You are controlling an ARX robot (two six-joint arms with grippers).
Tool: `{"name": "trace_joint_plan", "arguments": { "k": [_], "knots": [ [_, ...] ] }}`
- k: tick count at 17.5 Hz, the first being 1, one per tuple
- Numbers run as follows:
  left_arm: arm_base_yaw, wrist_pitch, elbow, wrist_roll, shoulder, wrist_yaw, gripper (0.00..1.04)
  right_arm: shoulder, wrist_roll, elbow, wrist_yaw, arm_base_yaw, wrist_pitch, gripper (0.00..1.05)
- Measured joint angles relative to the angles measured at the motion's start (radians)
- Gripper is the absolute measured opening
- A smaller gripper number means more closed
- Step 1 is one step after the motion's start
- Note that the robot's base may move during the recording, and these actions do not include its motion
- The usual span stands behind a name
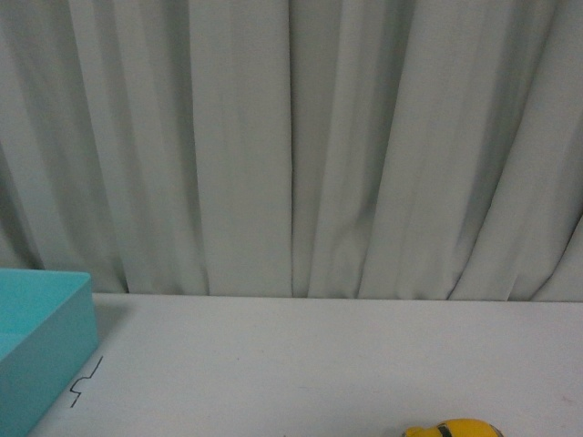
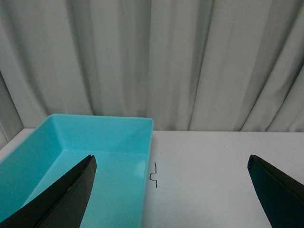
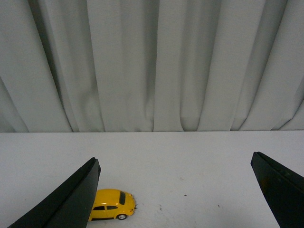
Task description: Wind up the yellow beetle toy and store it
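The yellow beetle toy [image 3: 113, 205] stands on its wheels on the white table, side-on in the right wrist view, partly behind one black finger [image 3: 71, 202] of my right gripper [image 3: 173, 199]. That gripper is open, well apart from the toy, with nothing between its jaws. Only the toy's yellow roof [image 1: 455, 429] shows at the bottom edge of the front view. My left gripper [image 2: 171, 194] is open too, hovering with one finger [image 2: 61, 199] over the turquoise bin [image 2: 142, 156] and the other over bare table. Neither gripper appears in the front view.
The turquoise bin [image 1: 55, 341] sits at the table's left and looks empty where its inside shows. A small black squiggle mark [image 1: 86, 382] lies on the table beside it. Grey-white curtains [image 1: 291, 146] hang behind the table's far edge.
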Motion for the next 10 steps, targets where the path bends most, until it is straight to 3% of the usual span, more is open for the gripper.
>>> {"name": "trace_joint_plan", "arguments": {
  "k": [4, 5, 6, 7, 8, 9, 10],
  "knots": [
    [0.000, 0.000, 0.000, 0.000, 0.000, 0.000, 0.98, 0.000, 0.000, 0.000, 0.000, 0.000, 0.000, 0.98],
    [0.000, 0.000, 0.000, 0.000, 0.000, 0.000, 0.98, 0.021, 0.017, -0.003, 0.063, 0.012, 0.071, 0.98],
    [0.000, 0.000, 0.000, 0.000, 0.000, 0.000, 0.98, 0.164, 0.038, -0.003, 0.179, -0.023, 0.382, 0.98],
    [0.000, 0.000, 0.000, 0.000, 0.000, 0.000, 0.98, 0.378, 0.057, 0.006, 0.153, -0.152, 0.612, 0.98],
    [0.000, 0.001, 0.000, 0.000, 0.000, 0.000, 0.98, 0.616, 0.068, 0.038, 0.068, -0.266, 0.809, 0.98],
    [0.000, -0.001, 0.000, 0.000, 0.000, 0.000, 0.98, 0.863, 0.104, 0.146, -0.079, -0.351, 0.993, 0.98],
    [0.000, 0.000, 0.000, 0.000, 0.000, 0.000, 0.98, 1.028, 0.126, 0.277, -0.193, -0.392, 1.088, 0.98]
  ]
}}
